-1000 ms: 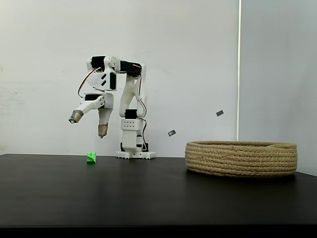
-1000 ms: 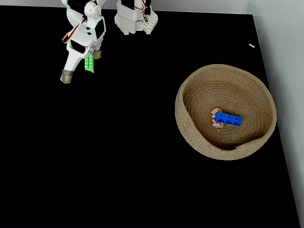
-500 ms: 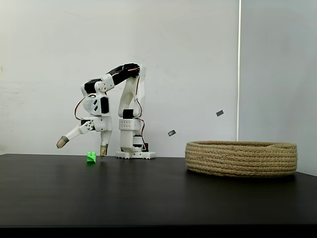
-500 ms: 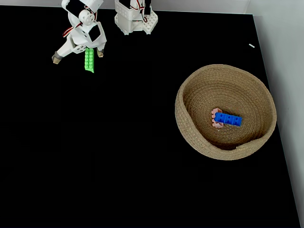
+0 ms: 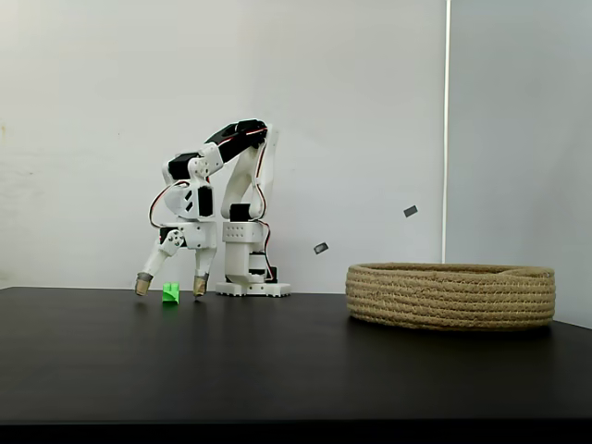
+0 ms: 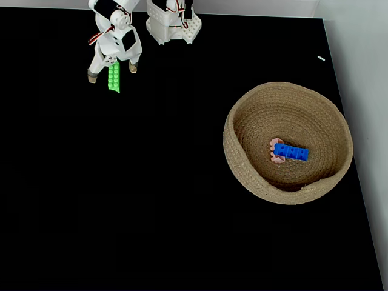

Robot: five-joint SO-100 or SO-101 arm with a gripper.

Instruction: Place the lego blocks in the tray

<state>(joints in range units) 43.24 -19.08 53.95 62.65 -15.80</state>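
Note:
A bright green lego block (image 5: 170, 293) (image 6: 113, 78) lies on the black table at the left, near the arm's base. My gripper (image 5: 170, 285) (image 6: 111, 72) is open and lowered over it, one fingertip on each side of the brick, close to the tabletop. The tray (image 5: 450, 296) (image 6: 241, 115), a shallow round basket of coiled tan rope, sits at the right. Inside it a blue lego block (image 6: 291, 152) lies on top of a pale pink one (image 6: 276, 157).
The white arm base (image 5: 252, 277) (image 6: 174, 25) stands at the table's back edge, just right of the green brick. A broad stretch of black tabletop (image 6: 157, 182) separates the brick from the basket. The table's right edge (image 6: 339, 73) runs close behind the basket.
The arm has come down from a raised pose and swung its fingers around until they straddle the green brick. The fingers have stayed wide open. The bricks and basket stayed put.

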